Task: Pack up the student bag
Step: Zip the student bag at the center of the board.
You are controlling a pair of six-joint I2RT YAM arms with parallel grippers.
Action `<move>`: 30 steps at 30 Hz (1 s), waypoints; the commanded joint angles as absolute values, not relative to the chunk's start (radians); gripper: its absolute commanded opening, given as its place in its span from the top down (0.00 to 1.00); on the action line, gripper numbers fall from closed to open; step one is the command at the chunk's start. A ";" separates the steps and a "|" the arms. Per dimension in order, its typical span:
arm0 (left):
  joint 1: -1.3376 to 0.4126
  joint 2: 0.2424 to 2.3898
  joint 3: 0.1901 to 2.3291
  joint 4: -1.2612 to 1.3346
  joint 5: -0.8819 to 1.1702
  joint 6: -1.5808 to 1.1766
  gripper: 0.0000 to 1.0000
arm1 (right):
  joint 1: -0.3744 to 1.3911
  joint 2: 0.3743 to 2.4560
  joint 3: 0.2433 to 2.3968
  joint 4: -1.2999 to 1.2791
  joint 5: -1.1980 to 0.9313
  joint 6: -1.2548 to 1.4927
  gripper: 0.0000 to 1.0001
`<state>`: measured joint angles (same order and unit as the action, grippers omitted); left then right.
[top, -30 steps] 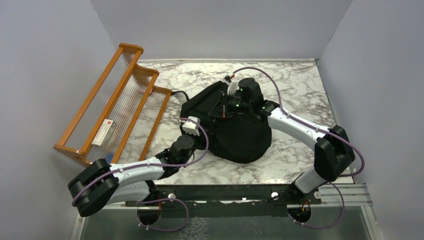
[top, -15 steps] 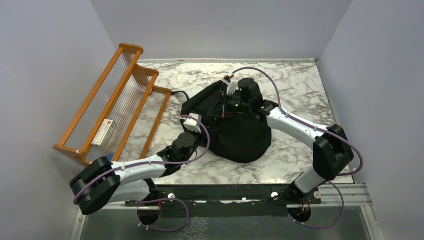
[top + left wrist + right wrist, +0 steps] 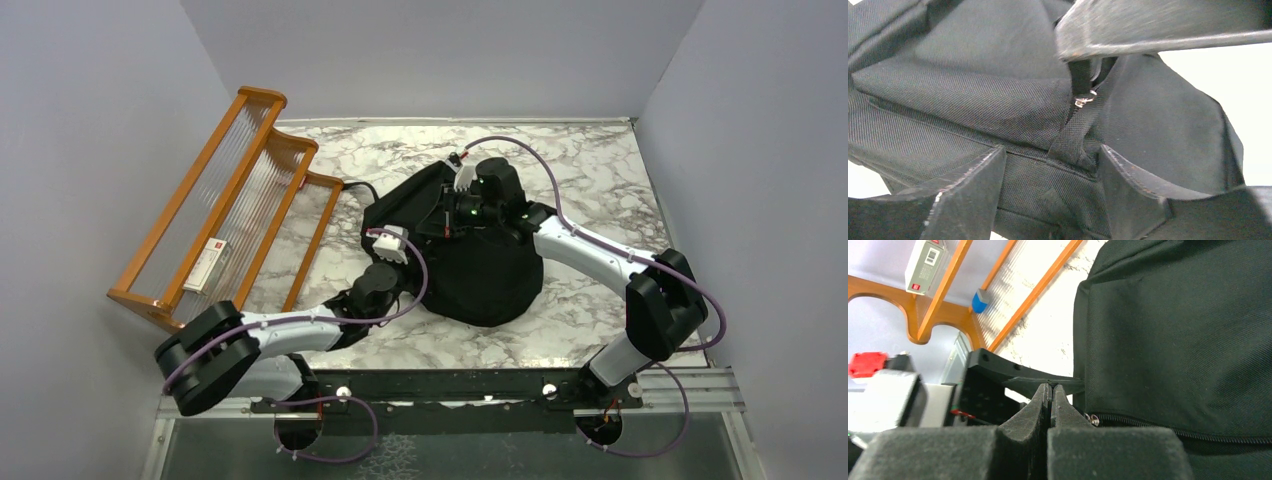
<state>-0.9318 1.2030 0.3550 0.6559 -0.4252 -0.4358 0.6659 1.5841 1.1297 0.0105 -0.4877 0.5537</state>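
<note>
Left gripper (image 3: 1051,150) jaws open astride strap (image 3: 1075,125) of bag (image 3: 490,285): to be closed squarely. Right gripper (image 3: 1050,386) jaws shut beside zip (image 3: 1158,425); steadiness needed.

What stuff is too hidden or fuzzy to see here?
- Inside of the student bag: top view, its own black fabric covers it.
- Whether the right gripper pinches anything: right wrist view, its shut fingers hide that.
- Print on the small box in the wooden rack: top view, too small.
</note>
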 commanded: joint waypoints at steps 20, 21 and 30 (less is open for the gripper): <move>-0.939 1.219 0.278 0.707 -0.445 -0.491 1.00 | 0.652 1.506 1.069 0.027 -0.269 0.496 0.99; -0.939 1.216 0.276 0.706 -0.440 -0.478 1.00 | 0.647 1.502 1.060 0.025 -0.257 0.493 0.99; -0.939 1.225 0.282 0.696 -0.408 -0.468 1.00 | 0.549 1.470 0.964 0.049 -0.181 0.479 0.99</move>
<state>-0.9371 1.2343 0.2924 0.7006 -0.4358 -0.4736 0.6037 1.5059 0.9916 0.0040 -0.2676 0.5041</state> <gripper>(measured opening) 0.037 0.014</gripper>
